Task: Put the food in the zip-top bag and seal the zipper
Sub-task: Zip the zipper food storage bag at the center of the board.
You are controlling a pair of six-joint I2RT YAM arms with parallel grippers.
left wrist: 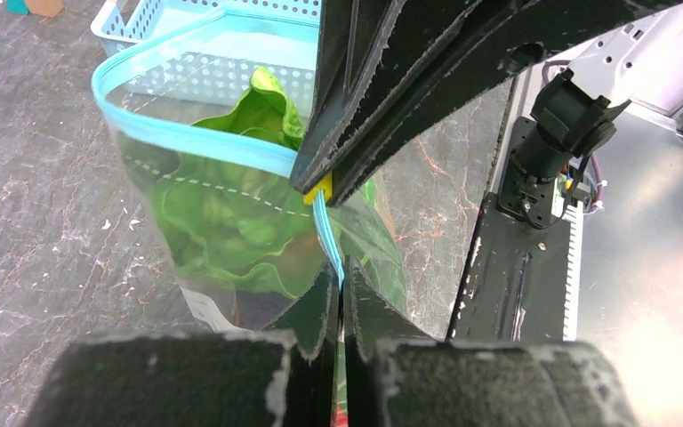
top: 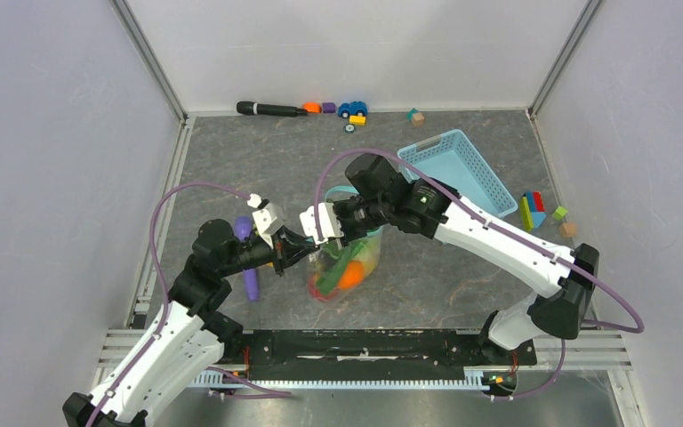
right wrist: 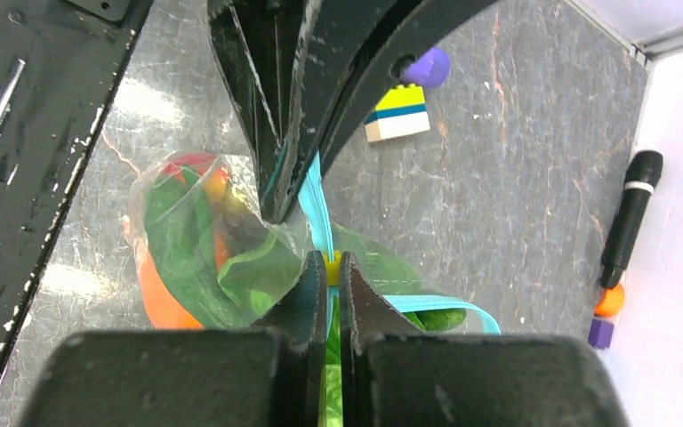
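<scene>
The zip-top bag point(top: 349, 260) stands in the middle of the table with the food inside: green lettuce point(left wrist: 222, 213), an orange point(right wrist: 160, 301) and a red piece point(right wrist: 187, 166). My left gripper point(left wrist: 339, 280) is shut on the zipper point(left wrist: 324, 227) at the bag's near end. My right gripper point(right wrist: 333, 265) is shut on the zipper's yellow slider point(right wrist: 333, 267), close to the left fingers point(right wrist: 276, 116). The zipper is pressed together between the two grippers. Behind the slider it gapes open in a loop point(left wrist: 187, 133). In the top view the left gripper point(top: 295, 249) and right gripper point(top: 325, 224) meet at the bag's left side.
A thin purple stick point(top: 249, 267) lies left of the bag beside the left arm. A light-blue basket point(top: 458, 169) stands behind the bag on the right. Toy blocks point(top: 538, 209) lie at the right. A black microphone point(top: 271, 109) and a toy car point(top: 352, 108) lie along the back wall.
</scene>
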